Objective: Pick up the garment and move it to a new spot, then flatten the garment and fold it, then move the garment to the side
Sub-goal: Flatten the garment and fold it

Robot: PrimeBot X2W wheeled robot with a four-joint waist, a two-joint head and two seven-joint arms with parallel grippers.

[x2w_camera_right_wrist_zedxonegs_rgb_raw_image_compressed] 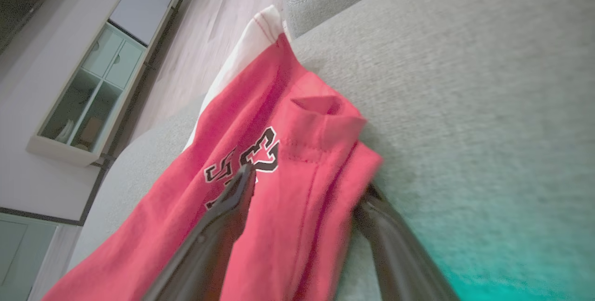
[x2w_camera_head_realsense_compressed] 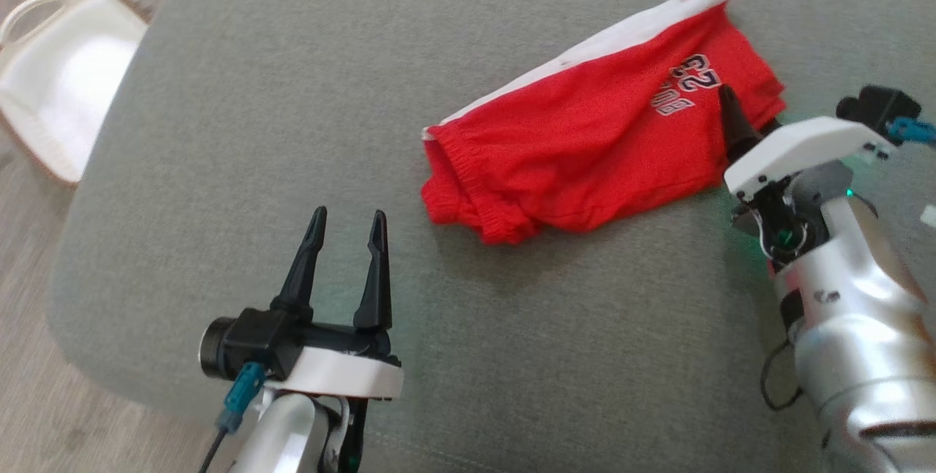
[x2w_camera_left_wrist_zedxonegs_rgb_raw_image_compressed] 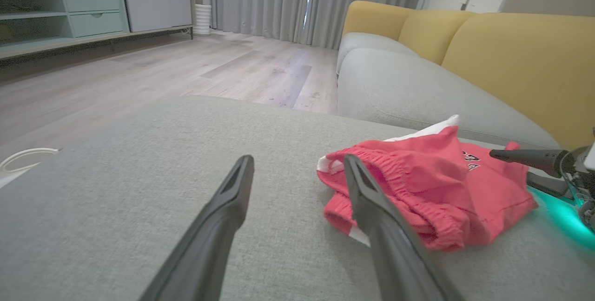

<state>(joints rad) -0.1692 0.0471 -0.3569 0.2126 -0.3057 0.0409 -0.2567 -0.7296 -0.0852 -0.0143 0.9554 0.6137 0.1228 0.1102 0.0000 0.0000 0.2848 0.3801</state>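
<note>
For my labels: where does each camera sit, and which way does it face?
Head view: high, looking down on the grey cushion; left gripper and right gripper show.
Left wrist view: low, along its fingers towards the red shorts.
Right wrist view: close over the shorts' hem, fingers either side.
Shared: all show the shorts.

Red garment (x2w_camera_head_realsense_compressed: 578, 159), white stripe (x2w_camera_head_realsense_compressed: 585, 47), black-white numerals (x2w_camera_head_realsense_compressed: 687, 85); grey cushion (x2w_camera_head_realsense_compressed: 292, 93).

number 23 (x2w_camera_head_realsense_compressed: 697, 73) on red shorts (x2w_camera_head_realsense_compressed: 578, 151), lettering (x2w_camera_head_realsense_compressed: 671, 101) beside it illegible

One garment (x2w_camera_head_realsense_compressed: 585, 151), two end effectors (x2w_camera_head_realsense_compressed: 349, 216) (x2w_camera_head_realsense_compressed: 747, 122), one basket (x2w_camera_head_realsense_compressed: 66, 78).
</note>
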